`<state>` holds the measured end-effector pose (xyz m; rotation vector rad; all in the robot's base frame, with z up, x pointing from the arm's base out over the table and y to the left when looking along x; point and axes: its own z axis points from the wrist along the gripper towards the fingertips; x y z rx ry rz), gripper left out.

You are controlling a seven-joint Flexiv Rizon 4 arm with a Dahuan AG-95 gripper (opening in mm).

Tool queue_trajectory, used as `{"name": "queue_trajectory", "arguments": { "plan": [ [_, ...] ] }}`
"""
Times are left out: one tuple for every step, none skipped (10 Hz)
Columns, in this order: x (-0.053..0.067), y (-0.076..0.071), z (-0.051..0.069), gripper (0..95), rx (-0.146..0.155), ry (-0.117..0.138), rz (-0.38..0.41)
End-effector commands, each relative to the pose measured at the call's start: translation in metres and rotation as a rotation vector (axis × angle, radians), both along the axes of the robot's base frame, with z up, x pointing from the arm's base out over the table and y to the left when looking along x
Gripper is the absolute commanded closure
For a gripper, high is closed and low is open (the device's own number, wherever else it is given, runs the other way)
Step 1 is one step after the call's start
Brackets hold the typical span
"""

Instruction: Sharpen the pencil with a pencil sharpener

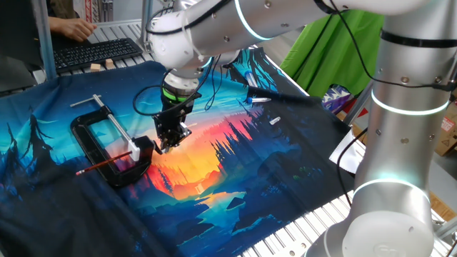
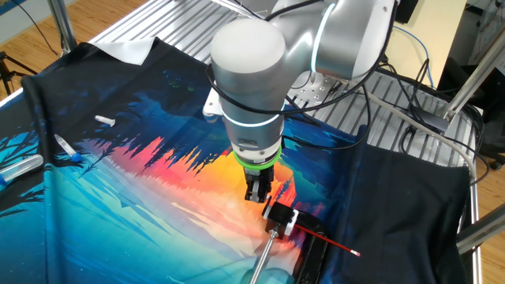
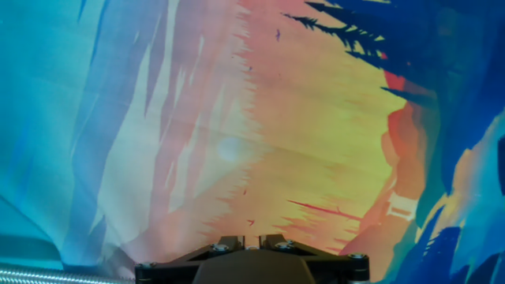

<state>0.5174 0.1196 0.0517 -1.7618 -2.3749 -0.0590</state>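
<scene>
Sideways, pencil [image 1: 107, 164] in C-clamp [image 1: 107, 146]

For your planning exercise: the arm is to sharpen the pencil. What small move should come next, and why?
Probably shift the gripper sideways toward the pencil: it hangs beside the black C-clamp over bare cloth, holding nothing visible, while the pencil lies across the clamp.

Printed cloth [image 3: 237, 118] across nearly the whole frame: blue-teal at left, pink and yellow at centre, orange then deep blue with dark tree shapes at right. Below the cloth's yellow patch, at bottom edge, dark gripper [image 3: 251, 246] base with screws; fingertips not discernible.
</scene>
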Motion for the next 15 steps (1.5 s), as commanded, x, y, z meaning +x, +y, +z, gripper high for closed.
{"name": "queue_trajectory", "arguments": {
  "plan": [
    [0.003, 0.0, 0.004, 95.0, -0.002, 0.007, 0.005],
    [0.004, 0.0, 0.006, 95.0, -0.002, 0.01, 0.004],
    [0.006, 0.0, 0.008, 95.0, -0.003, 0.014, 0.007],
    [0.006, 0.0, 0.009, 95.0, -0.005, 0.015, 0.009],
    [0.009, 0.001, 0.012, 95.0, -0.009, 0.018, 0.008],
    [0.012, 0.001, 0.014, 95.0, -0.015, 0.021, 0.008],
    [0.015, 0.001, 0.016, 95.0, -0.014, 0.021, 0.006],
    [0.017, 0.001, 0.019, 95.0, -0.014, 0.023, 0.005],
    [0.021, 0.001, 0.022, 95.0, -0.014, 0.026, 0.001],
    [0.024, 0.001, 0.024, 95.0, -0.013, 0.026, -0.004],
    [0.027, 0.001, 0.026, 95.0, -0.011, 0.028, -0.002],
    [0.029, 0.0, 0.027, 95.0, -0.007, 0.027, -0.003],
    [0.033, -0.001, 0.029, 95.0, -0.002, 0.028, -0.005],
    [0.035, -0.001, 0.029, 95.0, 0.001, 0.028, -0.011],
    [0.038, -0.002, 0.03, 95.0, 0.002, 0.028, -0.015]
  ]
}}
